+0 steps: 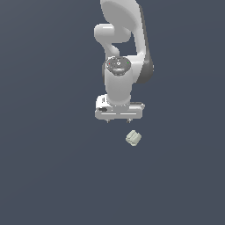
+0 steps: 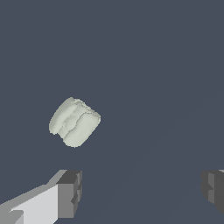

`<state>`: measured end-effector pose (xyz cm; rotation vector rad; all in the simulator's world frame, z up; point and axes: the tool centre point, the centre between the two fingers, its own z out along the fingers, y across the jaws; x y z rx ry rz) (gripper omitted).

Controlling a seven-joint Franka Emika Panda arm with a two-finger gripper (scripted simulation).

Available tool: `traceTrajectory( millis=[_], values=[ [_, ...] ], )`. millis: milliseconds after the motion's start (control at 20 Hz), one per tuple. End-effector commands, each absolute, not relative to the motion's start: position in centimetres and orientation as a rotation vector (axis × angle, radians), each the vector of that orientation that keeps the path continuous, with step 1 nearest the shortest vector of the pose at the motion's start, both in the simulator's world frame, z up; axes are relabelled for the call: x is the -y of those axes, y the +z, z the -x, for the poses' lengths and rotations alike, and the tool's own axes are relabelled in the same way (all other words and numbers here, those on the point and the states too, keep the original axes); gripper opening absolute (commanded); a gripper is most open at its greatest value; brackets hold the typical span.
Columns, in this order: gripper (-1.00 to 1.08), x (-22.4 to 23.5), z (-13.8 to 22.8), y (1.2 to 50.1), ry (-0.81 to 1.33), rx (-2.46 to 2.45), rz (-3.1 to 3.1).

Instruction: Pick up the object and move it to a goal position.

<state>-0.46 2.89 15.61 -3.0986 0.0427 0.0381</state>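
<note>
The object point(image 1: 133, 138) is a small pale greenish-white lumpy block with ridged sides, lying on the dark grey floor. In the exterior view it sits below my white gripper point(image 1: 118, 119) and a little toward the exterior view's right. The wrist view shows the object point(image 2: 74, 122) apart from both grey fingertips point(image 2: 70, 192), outside the gap between them. My gripper point(image 2: 142, 189) is open wide and holds nothing.
The white arm point(image 1: 125, 48) rises behind the gripper in the exterior view. A uniform dark grey surface point(image 1: 52, 167) fills the remainder of both views.
</note>
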Motion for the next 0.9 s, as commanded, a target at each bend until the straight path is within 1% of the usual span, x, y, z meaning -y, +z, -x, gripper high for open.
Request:
traceTrajectory(
  millis=[0,400,850],
  values=[
    [1.0,-2.9,0.4,15.6,0.037,-0.052,3.099],
    [1.0,-3.7,0.0,14.9,0.038,-0.154,3.099],
    [1.0,-5.7,-0.8,13.4,0.035,-0.397,3.086]
  ],
)
